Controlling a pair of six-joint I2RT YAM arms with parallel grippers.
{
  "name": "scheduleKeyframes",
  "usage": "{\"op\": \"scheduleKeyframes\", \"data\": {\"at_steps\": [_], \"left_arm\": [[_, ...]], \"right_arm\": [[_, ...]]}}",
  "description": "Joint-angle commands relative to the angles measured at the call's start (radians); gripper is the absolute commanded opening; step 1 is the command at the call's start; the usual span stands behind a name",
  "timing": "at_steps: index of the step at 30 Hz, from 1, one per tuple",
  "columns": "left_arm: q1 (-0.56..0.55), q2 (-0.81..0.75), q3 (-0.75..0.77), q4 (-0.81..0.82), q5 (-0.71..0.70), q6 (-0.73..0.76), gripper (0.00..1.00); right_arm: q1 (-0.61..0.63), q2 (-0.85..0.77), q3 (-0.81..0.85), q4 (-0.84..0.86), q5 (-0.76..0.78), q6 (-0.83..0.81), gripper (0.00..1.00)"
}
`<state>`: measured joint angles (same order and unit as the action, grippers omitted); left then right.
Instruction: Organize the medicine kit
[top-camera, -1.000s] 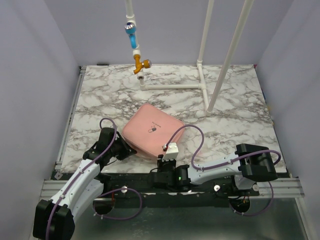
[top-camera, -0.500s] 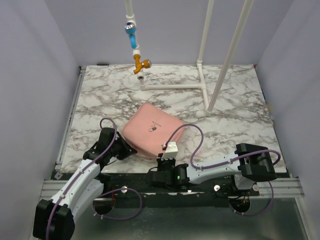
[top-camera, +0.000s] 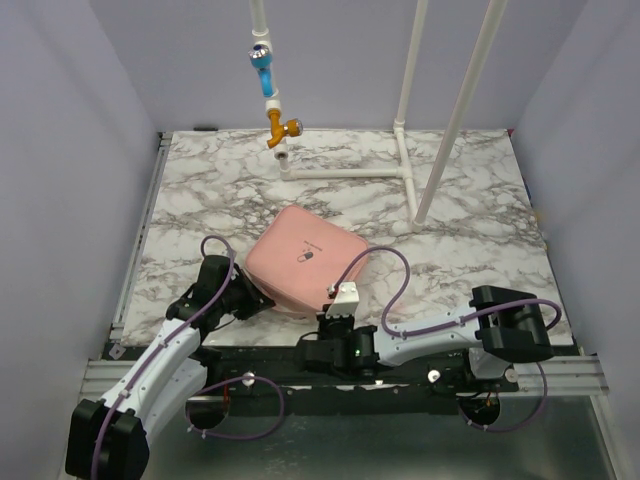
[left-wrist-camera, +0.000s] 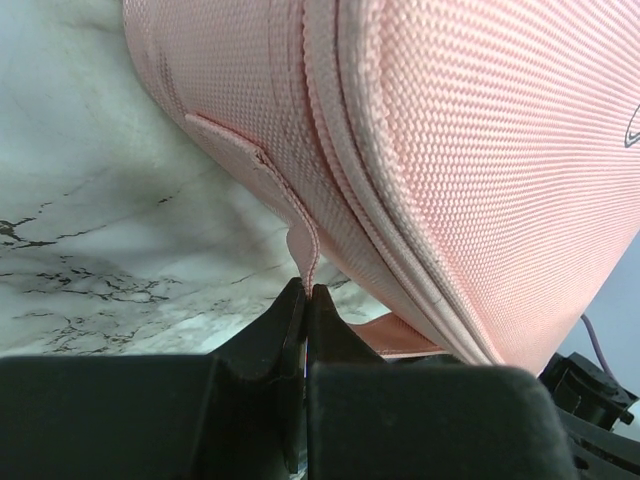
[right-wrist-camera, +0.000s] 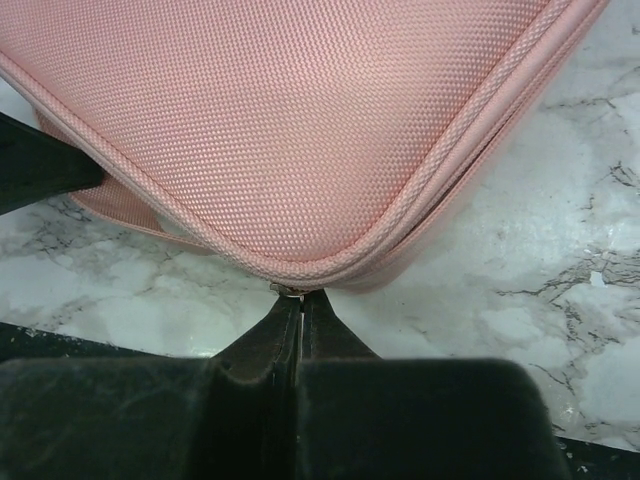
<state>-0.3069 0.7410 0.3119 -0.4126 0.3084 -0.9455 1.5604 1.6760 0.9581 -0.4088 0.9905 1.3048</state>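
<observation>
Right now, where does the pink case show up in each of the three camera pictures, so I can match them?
Top external: the pink case lies near the front edge, around the middle.
Left wrist: the pink case fills the upper right, a tab hanging down to the left gripper.
Right wrist: the pink case fills the top, its rounded corner meeting the right gripper.
Shared landmark: the marble tabletop under it.
</observation>
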Motion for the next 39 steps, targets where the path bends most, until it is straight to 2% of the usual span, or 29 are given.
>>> {"op": "scheduleKeyframes", "data": {"at_steps": [1, 12, 22, 30, 34, 37, 39], "left_arm": [[0.009, -0.020, 0.000, -0.021, 0.029, 0.036, 0.00], [0.019, -0.054, 0.040, -0.065, 0.062, 0.068, 0.00], [0.022, -0.111, 0.063, -0.133, 0.113, 0.108, 0.00], [0.022, -0.161, 0.058, -0.153, 0.158, 0.107, 0.00], [0.022, -0.188, 0.053, -0.164, 0.173, 0.101, 0.00], [0.022, -0.202, 0.051, -0.167, 0.178, 0.098, 0.00], [0.022, -0.205, 0.050, -0.167, 0.179, 0.099, 0.00]], "right_arm": [[-0.017, -0.061, -0.061, -0.014, 0.108, -0.072, 0.01], [-0.018, -0.312, -0.320, 0.194, 0.032, -0.353, 0.01], [-0.044, -0.378, -0.345, 0.163, 0.066, -0.394, 0.01], [-0.179, -0.410, -0.351, 0.235, 0.020, -0.545, 0.01], [-0.255, -0.473, -0.393, 0.323, -0.025, -0.696, 0.01], [-0.311, -0.518, -0.443, 0.453, -0.070, -0.839, 0.01], [-0.378, -0.523, -0.447, 0.470, -0.120, -0.873, 0.01]]}}
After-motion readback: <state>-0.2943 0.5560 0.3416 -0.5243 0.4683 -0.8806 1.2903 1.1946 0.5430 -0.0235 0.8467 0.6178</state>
